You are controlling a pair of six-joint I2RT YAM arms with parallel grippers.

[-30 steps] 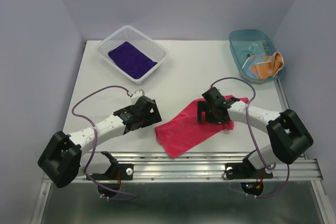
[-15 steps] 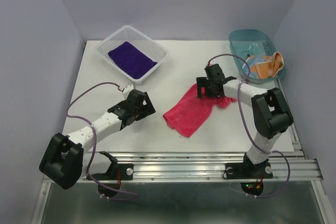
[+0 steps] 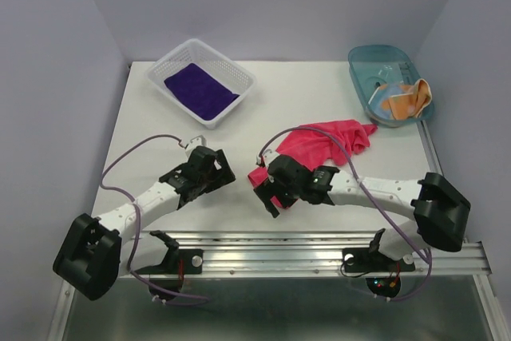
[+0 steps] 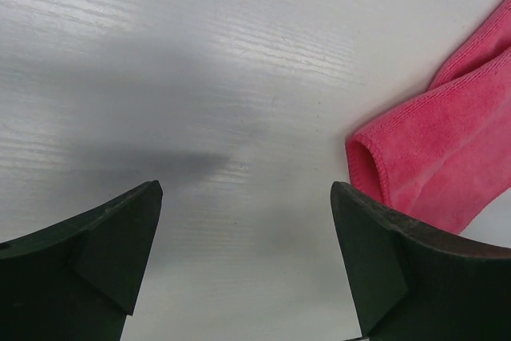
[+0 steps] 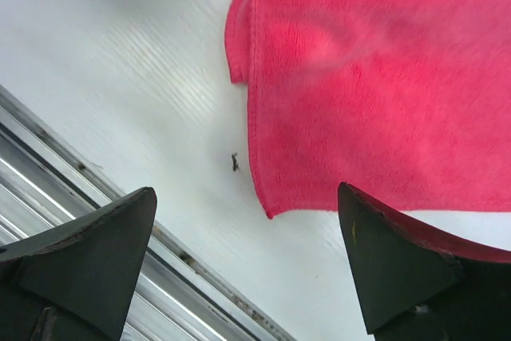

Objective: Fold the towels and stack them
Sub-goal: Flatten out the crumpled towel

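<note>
The pink-red towel [image 3: 323,141] lies crumpled and stretched across the middle of the table [image 3: 279,101], also seen in the left wrist view [image 4: 447,157] and the right wrist view [image 5: 375,77]. My right gripper [image 3: 270,196] hovers open over the towel's near-left corner, with nothing between its fingers [image 5: 247,191]. My left gripper [image 3: 217,172] is open over bare table just left of the towel [image 4: 246,188]. The dark purple towel [image 3: 200,89] lies folded in a white basket [image 3: 239,77]. The orange towel [image 3: 407,97] sits bunched in a blue tray [image 3: 363,61].
The basket stands at the back left and the blue tray at the back right. A metal rail [image 3: 319,249] runs along the near table edge, close under my right gripper [image 5: 88,189]. A small dark speck [image 5: 235,164] lies by the towel's hem.
My right arm swung from the towel's far side to its near-left corner. The pink-red towel shifted back and right and spread lengthwise. My left gripper moved only slightly.
</note>
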